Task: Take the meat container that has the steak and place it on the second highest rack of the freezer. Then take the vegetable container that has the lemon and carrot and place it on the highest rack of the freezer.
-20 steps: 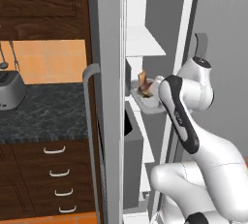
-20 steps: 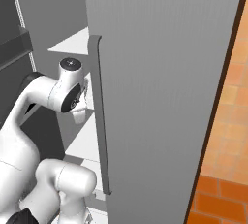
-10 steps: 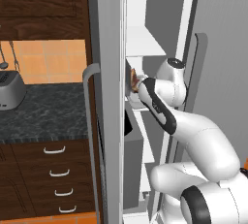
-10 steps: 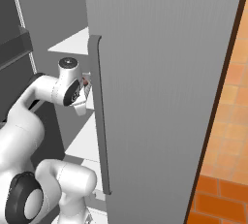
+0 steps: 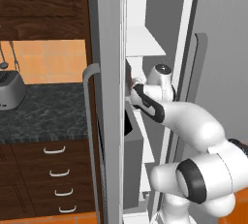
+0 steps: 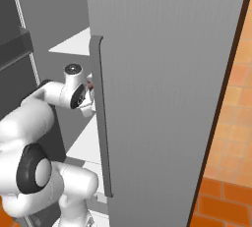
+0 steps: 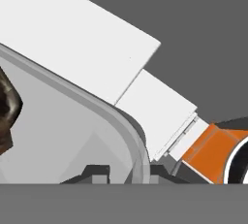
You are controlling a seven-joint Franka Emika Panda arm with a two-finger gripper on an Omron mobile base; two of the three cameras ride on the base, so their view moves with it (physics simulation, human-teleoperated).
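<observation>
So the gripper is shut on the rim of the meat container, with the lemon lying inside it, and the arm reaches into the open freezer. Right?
Not quite. The hand view shows the gripper shut on the rim of the meat container, but the dark reddish-brown steak lies inside it, not a lemon. The arm does reach into the open freezer.

Kitchen: freezer [image 5: 110, 34], dark counter [image 5: 46, 114] (drawers [image 5: 53, 177] beneath)

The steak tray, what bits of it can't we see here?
- steak: hand view, cut off by the left edge; just a brown lump shows.
- meat container: hand view, runs past the left edge; the gripper is shut on its rim.
- How high the container is: left base view, the arm blocks it; right base view, the freezer door covers it.
</observation>
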